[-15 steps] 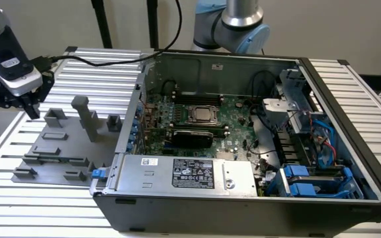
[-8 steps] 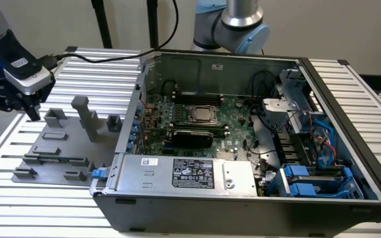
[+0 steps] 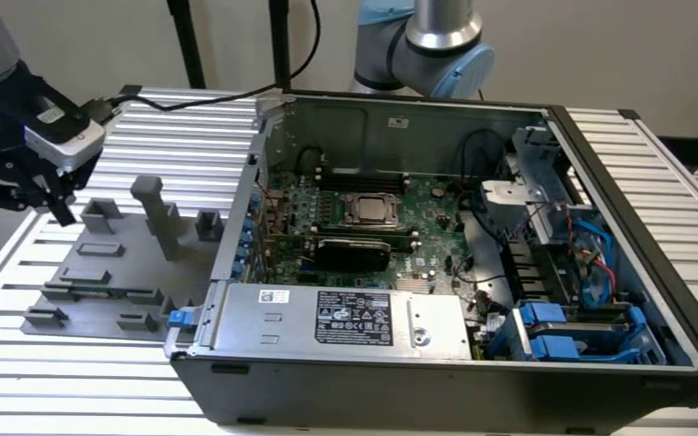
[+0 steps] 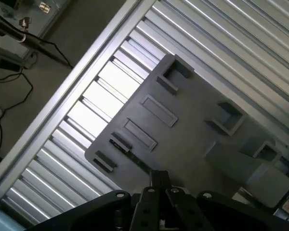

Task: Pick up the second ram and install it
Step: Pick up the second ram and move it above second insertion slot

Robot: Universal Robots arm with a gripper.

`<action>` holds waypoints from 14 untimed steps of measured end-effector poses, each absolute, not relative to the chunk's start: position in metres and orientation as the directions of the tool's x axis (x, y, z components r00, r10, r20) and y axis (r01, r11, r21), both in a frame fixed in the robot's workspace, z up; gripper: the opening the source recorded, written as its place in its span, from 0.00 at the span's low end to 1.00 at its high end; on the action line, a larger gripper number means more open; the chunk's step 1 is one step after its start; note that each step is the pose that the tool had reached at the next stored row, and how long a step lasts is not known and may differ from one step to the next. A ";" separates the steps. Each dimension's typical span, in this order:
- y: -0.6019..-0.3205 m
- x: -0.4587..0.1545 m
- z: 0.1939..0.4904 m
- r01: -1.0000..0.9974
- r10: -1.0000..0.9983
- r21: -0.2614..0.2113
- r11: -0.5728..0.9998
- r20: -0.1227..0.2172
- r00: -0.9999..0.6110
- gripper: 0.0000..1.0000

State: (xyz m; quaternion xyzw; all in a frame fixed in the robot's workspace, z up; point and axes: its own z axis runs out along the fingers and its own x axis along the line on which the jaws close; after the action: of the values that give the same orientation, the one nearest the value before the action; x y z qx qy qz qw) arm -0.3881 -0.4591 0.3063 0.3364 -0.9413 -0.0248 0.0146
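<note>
On the table [image 3: 70,386], the tray [image 3: 124,272] lies to the exterior view's left of the case [image 3: 446,395].

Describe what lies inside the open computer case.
A green motherboard with a CPU socket, a grey power supply and blue drive brackets. Anything beneath the power supply is covered.

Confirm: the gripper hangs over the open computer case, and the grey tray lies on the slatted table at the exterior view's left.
Wrong on one point. The exterior view shows the gripper hanging by the grey tray, left of the open computer case, not over it. The tray does lie on the slatted table.
</note>
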 end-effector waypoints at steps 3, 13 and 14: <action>-0.459 -0.388 0.304 -0.674 -0.675 0.056 0.737 0.011 -0.737 0.11; -0.459 -0.388 0.297 -0.796 -0.797 0.056 0.603 0.011 -0.604 0.11; -0.459 -0.388 0.297 -0.807 -0.809 0.056 0.588 0.011 -0.588 0.11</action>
State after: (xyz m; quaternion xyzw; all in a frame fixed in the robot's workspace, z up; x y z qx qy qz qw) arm -0.3881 -0.4592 0.2967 0.4534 -0.8908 -0.0226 0.0174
